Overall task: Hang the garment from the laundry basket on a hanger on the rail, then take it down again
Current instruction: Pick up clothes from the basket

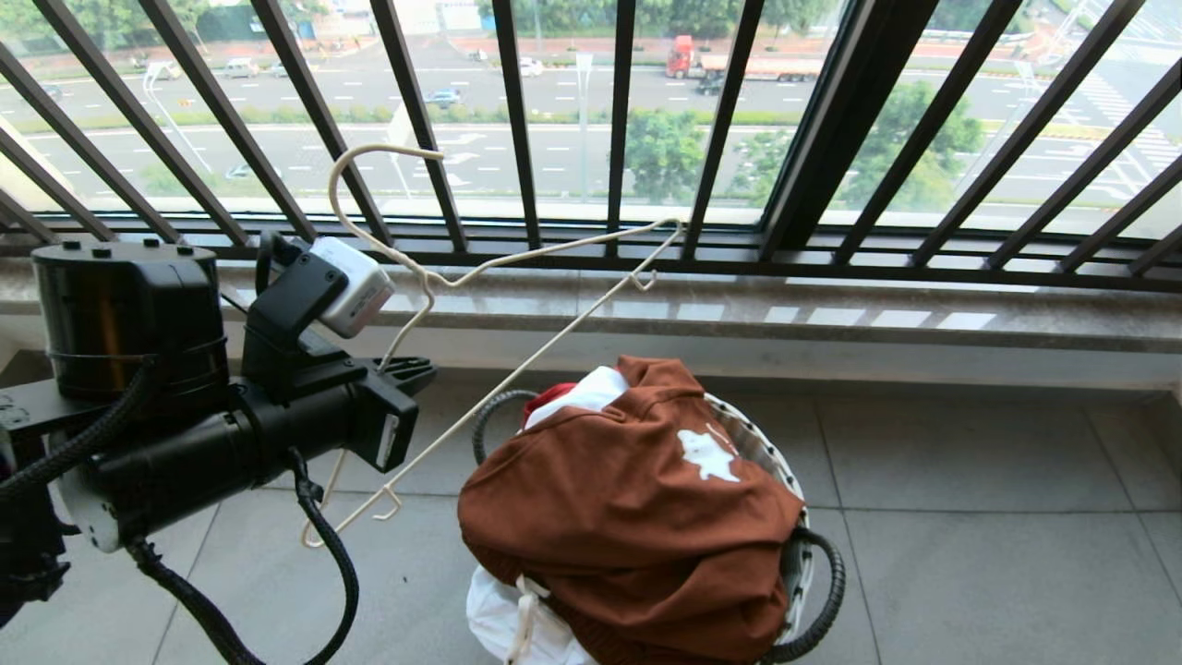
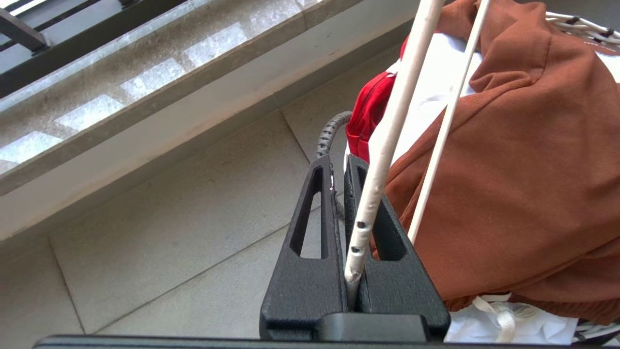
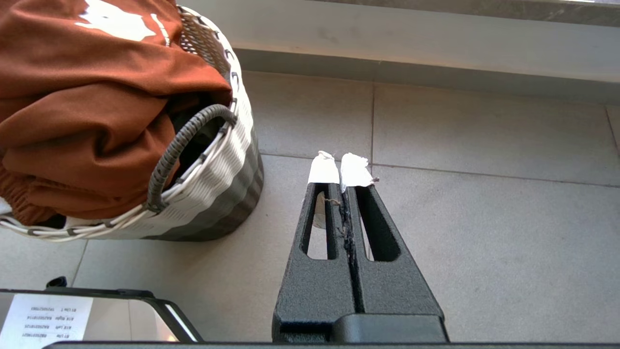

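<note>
The left gripper (image 2: 341, 169) had its jaws clamped on one wire of the cream hanger (image 1: 517, 365), holding it tilted in the air just beside the laundry basket (image 1: 813, 554), its long hook pointing up toward the balcony bars (image 1: 517, 120). The garment (image 1: 628, 499), rust-brown shorts, lay heaped on top of the basket on the tiled floor (image 1: 997, 517), not yet on the hanger. The step in hand seemed to be bringing hanger and shorts together. The right gripper (image 3: 341, 167) hung idle over the floor near the basket, jaws pressed together and empty; it would likely need to lift the waistband so the hanger could be threaded through
</note>
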`<state>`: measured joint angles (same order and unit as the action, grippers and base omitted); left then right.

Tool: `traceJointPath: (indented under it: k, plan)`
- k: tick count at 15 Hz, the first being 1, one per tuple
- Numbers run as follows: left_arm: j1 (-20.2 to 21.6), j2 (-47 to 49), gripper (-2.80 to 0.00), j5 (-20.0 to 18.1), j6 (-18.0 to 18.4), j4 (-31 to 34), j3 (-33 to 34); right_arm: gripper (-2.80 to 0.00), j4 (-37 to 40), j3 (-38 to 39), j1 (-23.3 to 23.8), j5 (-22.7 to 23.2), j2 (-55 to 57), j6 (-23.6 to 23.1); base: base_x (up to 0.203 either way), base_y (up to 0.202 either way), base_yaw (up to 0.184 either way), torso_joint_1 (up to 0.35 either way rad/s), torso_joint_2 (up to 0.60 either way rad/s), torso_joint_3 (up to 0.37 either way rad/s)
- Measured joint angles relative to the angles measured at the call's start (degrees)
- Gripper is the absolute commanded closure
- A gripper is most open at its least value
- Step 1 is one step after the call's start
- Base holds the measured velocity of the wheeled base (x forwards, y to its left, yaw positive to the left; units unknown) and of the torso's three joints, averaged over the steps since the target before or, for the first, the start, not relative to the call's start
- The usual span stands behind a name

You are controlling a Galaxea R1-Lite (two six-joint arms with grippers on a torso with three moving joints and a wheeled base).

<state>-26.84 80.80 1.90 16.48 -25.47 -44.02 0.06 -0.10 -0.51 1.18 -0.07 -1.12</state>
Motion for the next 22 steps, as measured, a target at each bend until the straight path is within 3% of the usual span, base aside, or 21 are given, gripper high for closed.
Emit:
traceJointPath:
  k: [7,9,11,16,19,22]
  plan:
    - [-0.1,2.2,0.00,1.8,-0.2,0.1,-1.1,0.00,-0.1,0.0,0.0,0.0,0.0,0.0,0.000,0.000,0.000,0.000,0.00,0.000]
    - [-1.2,2.2,0.00,4.0,-1.8,0.3,-2.1,0.00,-0.1,0.0,0.0,0.0,0.0,-0.1,0.000,0.000,0.000,0.000,0.00,0.000]
    - [-2.8,1.6,0.00,7.2,-2.5,3.2,-3.0,0.00,-0.1,0.0,0.0,0.0,0.0,-0.2,0.000,0.000,0.000,0.000,0.00,0.000]
    - [-5.1,-1.9,0.00,7.8,-3.6,12.1,-5.1,0.00,0.6,-0.3,0.0,-0.3,0.0,-0.3,0.000,0.000,0.000,0.000,0.00,0.000]
    - [-5.2,-3.9,0.00,7.7,-4.6,19.3,-8.0,0.00,3.2,-5.3,0.0,-1.6,2.1,-0.2,0.000,0.000,0.000,0.000,0.00,0.000]
    - [-5.1,-5.2,0.00,7.7,-4.9,19.7,-8.9,0.00,5.1,-13.8,0.0,-2.5,10.3,-0.3,0.000,0.000,0.000,0.000,0.00,0.000]
